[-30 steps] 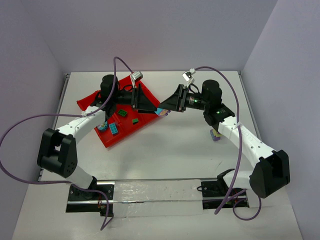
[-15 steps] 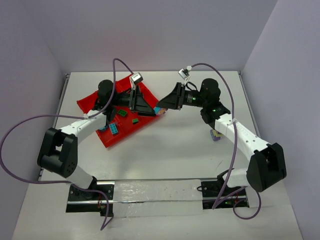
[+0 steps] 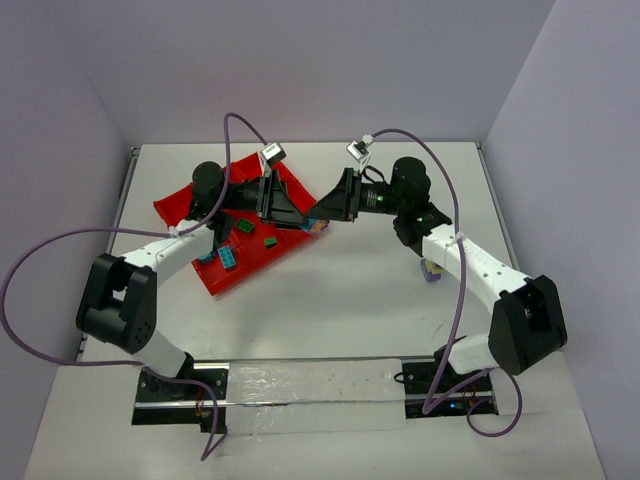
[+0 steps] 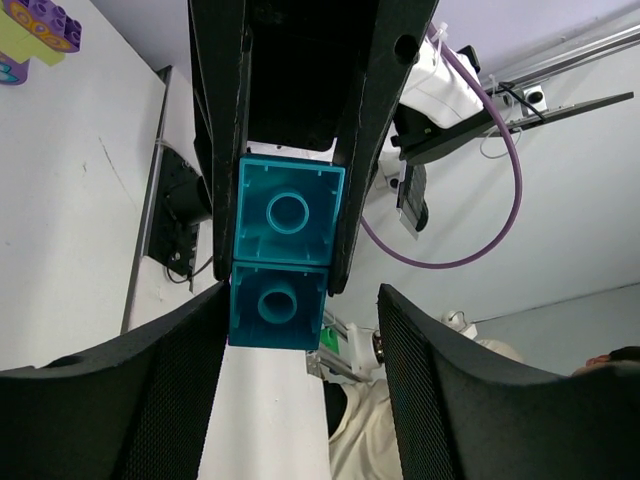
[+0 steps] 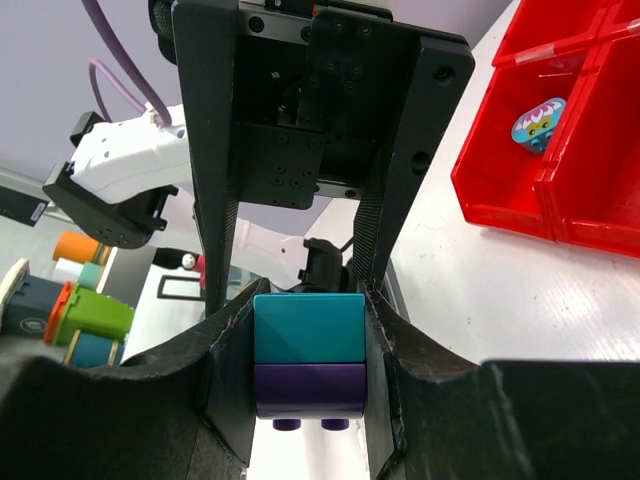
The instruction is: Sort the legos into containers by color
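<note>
A teal-and-purple lego clump (image 3: 318,225) hangs above the table by the red tray's right corner, between both grippers. My right gripper (image 3: 324,217) is shut on it; in the right wrist view (image 5: 308,335) teal sits on purple (image 5: 308,355). My left gripper (image 3: 306,220) faces it, open. In the left wrist view (image 4: 305,295) its fingers (image 4: 110,400) straddle the teal end (image 4: 283,255), with a gap on the right side. The red tray (image 3: 185,203) holds a blue brick (image 3: 229,257) and green bricks (image 3: 245,226).
A purple and yellow-green clump (image 3: 431,270) lies on the table under the right forearm; it also shows in the left wrist view (image 4: 35,30). A pale printed piece (image 5: 540,125) lies in a tray compartment (image 5: 575,215). Walls close off three sides.
My right arm has swung left, bringing its gripper closer to the left gripper. The clump has stayed between the two, near the tray's corner.
</note>
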Tool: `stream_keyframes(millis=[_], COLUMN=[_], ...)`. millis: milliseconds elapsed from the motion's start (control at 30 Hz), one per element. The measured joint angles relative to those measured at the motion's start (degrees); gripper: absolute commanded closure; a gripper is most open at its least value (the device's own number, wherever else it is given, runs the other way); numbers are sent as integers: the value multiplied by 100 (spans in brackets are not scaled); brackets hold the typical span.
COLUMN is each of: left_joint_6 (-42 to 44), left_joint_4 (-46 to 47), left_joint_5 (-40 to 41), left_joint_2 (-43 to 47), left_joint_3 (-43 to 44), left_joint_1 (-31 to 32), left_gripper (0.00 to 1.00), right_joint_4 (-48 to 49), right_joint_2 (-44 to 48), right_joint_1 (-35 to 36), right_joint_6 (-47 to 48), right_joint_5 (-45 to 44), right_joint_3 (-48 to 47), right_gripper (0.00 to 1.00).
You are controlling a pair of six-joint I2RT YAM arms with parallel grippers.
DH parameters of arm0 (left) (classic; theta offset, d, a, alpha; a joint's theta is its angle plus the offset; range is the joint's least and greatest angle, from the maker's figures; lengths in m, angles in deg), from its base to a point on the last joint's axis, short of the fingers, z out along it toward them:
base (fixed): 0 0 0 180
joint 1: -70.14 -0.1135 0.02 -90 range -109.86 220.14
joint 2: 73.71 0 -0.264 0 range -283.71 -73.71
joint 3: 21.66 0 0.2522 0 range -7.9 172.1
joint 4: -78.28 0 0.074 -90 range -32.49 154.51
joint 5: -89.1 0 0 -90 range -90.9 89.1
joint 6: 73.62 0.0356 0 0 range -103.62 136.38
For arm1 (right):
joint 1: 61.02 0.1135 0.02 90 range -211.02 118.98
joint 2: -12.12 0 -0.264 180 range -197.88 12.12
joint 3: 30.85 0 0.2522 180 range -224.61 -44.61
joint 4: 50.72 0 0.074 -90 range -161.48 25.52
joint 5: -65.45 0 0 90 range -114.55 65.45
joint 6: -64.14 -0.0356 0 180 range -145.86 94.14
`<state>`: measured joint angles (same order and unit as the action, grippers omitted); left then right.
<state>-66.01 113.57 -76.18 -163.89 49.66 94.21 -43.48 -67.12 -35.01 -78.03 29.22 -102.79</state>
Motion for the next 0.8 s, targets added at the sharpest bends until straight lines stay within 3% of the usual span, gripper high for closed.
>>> stream_keyframes(millis=[67,133,300,367,433,533,567,600,800], left_joint_6=[3,27,173,221,241,274,272,274,530], left_joint_4=[9,-4,-41,-24,-40,-45,-50,-66,-466], left_joint_5=[-1,-2,-9,-12,-7,-4,-3,-2,24], left_joint_2=[-5,-8,-28,-30,-30,-30,-30,-30,-30], left_joint_3=[0,0,-3,-4,-4,-4,-4,-5,-7], left_joint_1=[19,29,31,29,29,29,29,33,71], left_gripper=[37,47,85,94,99,100,100,100,100], right_joint_4=[0,0,7,-7,-8,-9,-10,-13,-85], right_joint_2=[0,0,-1,-4,-5,-7,-7,-7,17], right_joint_1=[3,3,9,6,6,6,6,6,-48], right_joint_6=[1,-1,-74,-103,-114,-124,-130,-140,-197], right_joint_5=[6,12,49,46,41,34,14,-8,-167], right_joint_3=[-2,-2,-56,-59,-59,-59,-59,-60,-67], right_gripper=[94,94,94,94,83,31,17,9,5])
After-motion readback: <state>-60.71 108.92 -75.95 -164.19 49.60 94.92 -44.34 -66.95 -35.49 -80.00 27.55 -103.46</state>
